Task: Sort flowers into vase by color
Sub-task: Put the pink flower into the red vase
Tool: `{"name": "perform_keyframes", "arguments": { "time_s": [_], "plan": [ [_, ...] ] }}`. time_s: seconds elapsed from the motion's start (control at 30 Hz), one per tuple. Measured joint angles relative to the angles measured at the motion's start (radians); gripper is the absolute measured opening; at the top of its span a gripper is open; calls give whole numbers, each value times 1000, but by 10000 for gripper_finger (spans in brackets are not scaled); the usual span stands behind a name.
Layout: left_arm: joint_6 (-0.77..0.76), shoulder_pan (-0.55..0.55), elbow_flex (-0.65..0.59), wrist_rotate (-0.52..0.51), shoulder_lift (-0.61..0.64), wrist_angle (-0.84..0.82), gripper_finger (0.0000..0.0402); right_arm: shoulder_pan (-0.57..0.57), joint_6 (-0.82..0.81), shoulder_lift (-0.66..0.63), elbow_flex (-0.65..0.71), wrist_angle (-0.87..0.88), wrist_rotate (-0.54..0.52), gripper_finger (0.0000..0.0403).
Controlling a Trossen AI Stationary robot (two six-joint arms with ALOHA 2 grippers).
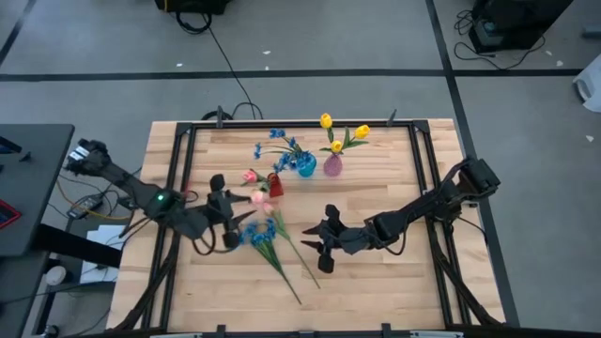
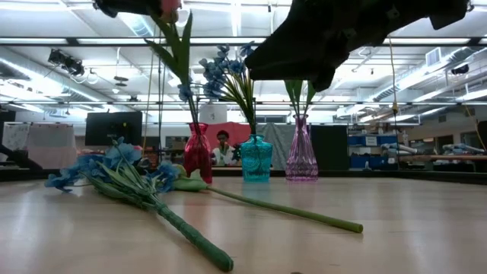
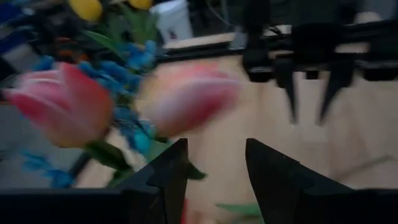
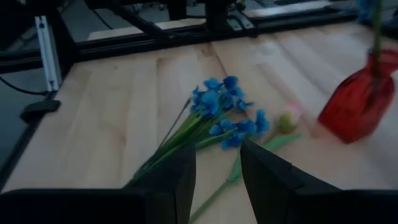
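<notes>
Blur hides whether left hand (image 3: pixel 214 171), fingers parted, grips pink tulip (image 3: pixel 189 99).

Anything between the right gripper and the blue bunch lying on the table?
Yes, a pink tulip's stem. The right gripper is open, and the stem lies between it and the blue bunch. The tulip lies beside the blossoms, its stem running alongside the bunch, across the approach.

Grey floor (image 1: pixel 310 94) surrounds wooden table (image 1: pixel 376 282); dark tape lines and a black cable (image 1: pixel 225 66) cross it. Ceiling strip lights (image 2: pixel 76 42) lit. Monitor (image 2: pixel 112 128) and a seated person (image 2: pixel 223 148) behind the table.
</notes>
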State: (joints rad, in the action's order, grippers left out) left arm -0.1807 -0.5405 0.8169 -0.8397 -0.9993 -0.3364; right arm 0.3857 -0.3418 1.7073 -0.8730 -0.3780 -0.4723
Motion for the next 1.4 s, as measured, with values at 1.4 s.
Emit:
{"name": "perform_keyframes", "arguments": {
  "time_s": [1.4],
  "plan": [
    [-140,-253,-2,-53,-126,-49,167,-95,-164,393,-346,525,148,19]
  ]
}}
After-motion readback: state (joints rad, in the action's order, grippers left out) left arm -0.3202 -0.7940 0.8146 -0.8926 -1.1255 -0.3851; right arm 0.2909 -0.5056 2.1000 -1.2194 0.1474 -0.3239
